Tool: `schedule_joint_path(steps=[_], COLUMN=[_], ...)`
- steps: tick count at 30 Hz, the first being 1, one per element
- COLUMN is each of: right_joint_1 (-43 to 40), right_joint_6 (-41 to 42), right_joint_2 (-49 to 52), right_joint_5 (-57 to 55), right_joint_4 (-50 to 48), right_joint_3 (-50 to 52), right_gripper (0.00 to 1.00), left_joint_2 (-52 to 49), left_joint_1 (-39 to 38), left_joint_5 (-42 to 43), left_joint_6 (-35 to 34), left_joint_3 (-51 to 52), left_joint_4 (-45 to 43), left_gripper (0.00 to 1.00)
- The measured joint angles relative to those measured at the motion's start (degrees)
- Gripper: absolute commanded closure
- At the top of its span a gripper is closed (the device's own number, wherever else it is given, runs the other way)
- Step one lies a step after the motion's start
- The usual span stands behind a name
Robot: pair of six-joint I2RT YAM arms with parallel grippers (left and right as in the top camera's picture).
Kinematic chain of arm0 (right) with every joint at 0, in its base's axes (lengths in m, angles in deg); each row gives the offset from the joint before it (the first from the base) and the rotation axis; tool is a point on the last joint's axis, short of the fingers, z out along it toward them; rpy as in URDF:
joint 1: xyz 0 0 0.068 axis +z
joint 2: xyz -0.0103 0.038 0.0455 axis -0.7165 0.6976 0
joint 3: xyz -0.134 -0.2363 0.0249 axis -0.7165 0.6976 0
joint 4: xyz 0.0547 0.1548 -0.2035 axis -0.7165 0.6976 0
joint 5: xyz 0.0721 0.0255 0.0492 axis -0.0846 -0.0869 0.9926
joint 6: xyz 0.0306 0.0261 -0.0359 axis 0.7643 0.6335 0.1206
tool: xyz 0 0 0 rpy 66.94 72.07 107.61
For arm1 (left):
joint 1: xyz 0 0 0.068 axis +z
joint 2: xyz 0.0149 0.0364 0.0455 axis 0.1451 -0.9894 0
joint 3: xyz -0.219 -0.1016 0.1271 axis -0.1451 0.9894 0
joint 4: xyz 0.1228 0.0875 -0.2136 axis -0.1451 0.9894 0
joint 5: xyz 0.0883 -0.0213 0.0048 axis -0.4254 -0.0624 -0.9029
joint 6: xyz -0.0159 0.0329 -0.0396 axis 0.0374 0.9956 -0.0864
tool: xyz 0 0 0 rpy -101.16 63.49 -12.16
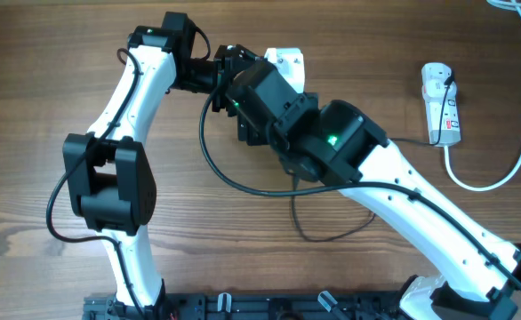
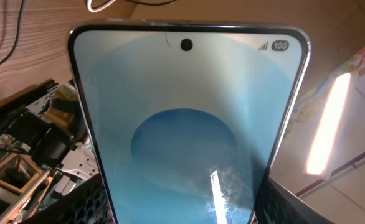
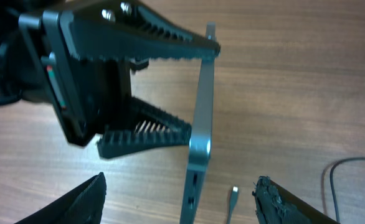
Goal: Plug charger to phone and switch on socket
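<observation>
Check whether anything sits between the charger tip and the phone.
Nothing visible. The charger tip lies on the table, well below the raised phone, open gap between. The left pincer clamps the phone further up, clear of that gap.

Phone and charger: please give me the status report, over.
Left end effector shut on phone. Right end effector open, charger tip on table well below phone, not plugged. Nothing between them.

Wood-grain table (image 1: 56,53), black slotted rail (image 1: 243,308) along its near edge.
</observation>
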Motion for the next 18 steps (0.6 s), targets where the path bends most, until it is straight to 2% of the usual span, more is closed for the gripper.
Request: schedule_joint_path(steps=[7,18], right_joint_1=[0.0,0.0], right_joint_6=[0.4,0.3], right_joint_2=[0.2,1.7], right_joint_5=[-3.2,-5.6], right_joint_4=[-1.3,-2.8], right_joint_3=[0.0,0.0], right_gripper=[0.39,0.47], left_joint_2=[0.0,0.0], left_joint_1=[0.0,0.0], left_joint_5=[0.0,0.0], left_joint_6=[-0.2,-1.6], left_joint_3=[0.0,0.0], left_joint_4=[0.0,0.0], left_gripper=[0.37,0.37])
